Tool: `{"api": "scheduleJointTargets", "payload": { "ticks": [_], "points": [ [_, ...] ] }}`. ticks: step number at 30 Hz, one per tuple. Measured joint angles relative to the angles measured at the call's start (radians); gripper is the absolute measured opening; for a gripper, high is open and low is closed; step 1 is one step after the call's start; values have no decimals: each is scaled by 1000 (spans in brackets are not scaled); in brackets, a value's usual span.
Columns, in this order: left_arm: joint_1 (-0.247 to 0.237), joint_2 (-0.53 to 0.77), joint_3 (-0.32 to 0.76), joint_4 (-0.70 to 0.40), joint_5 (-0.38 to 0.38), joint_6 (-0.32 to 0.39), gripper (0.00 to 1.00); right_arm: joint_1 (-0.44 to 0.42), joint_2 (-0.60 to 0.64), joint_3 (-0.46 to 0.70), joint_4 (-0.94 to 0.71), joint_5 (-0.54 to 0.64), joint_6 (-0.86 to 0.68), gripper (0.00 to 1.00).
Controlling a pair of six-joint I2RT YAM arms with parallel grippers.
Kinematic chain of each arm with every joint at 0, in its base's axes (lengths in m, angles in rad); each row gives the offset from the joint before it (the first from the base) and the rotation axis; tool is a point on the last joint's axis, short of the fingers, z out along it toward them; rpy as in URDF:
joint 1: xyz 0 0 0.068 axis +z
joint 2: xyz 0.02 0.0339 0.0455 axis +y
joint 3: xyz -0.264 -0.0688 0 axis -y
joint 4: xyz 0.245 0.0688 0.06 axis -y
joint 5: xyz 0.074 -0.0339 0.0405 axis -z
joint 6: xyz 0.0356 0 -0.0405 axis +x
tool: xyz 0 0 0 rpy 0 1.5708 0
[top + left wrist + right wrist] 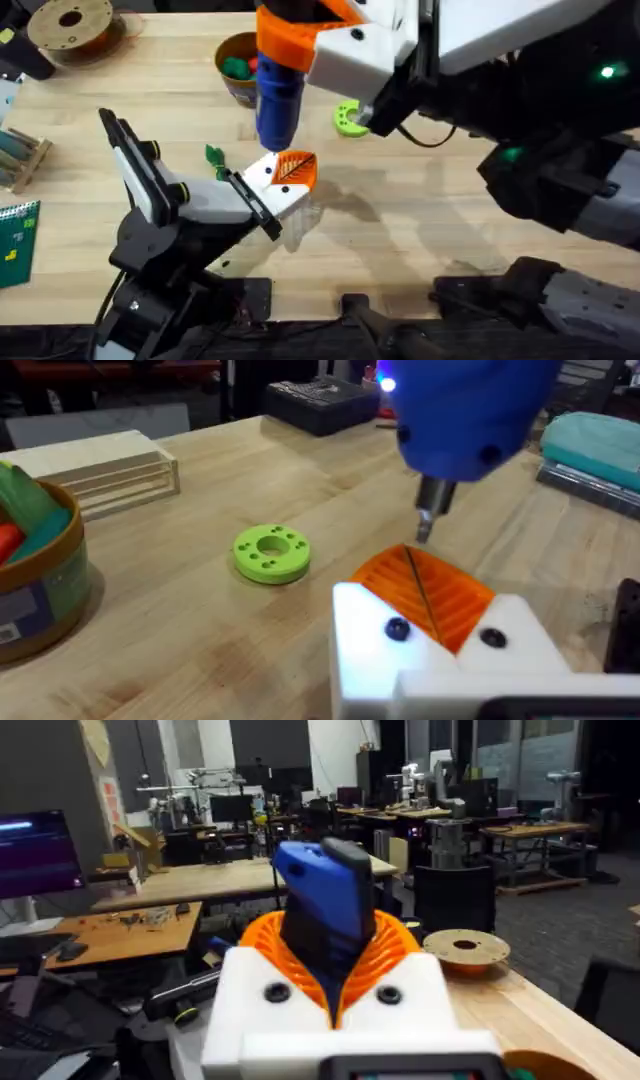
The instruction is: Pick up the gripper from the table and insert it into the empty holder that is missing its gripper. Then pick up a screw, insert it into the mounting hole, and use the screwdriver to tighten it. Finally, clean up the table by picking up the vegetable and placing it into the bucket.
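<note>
Blue pen-shaped screwdriver point(277, 95) above ribbed orange gripper point(296, 168).

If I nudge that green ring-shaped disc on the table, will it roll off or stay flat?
The green disc lies flat on the table, so a nudge would probably slide it, not roll it. It looks like rigid printed plastic, likely light, and might skate easily on the smooth wood.

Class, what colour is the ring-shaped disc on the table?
Bright green disc, clearest in the left wrist view.
</note>
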Motion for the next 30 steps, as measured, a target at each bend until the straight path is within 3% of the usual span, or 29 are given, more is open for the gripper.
{"api": "scheduleJointTargets", "payload": {
  "ticks": [30],
  "points": [
    [0,0,0,0,0,0,5,35,52,0,4,15,3,29]
  ]
}}
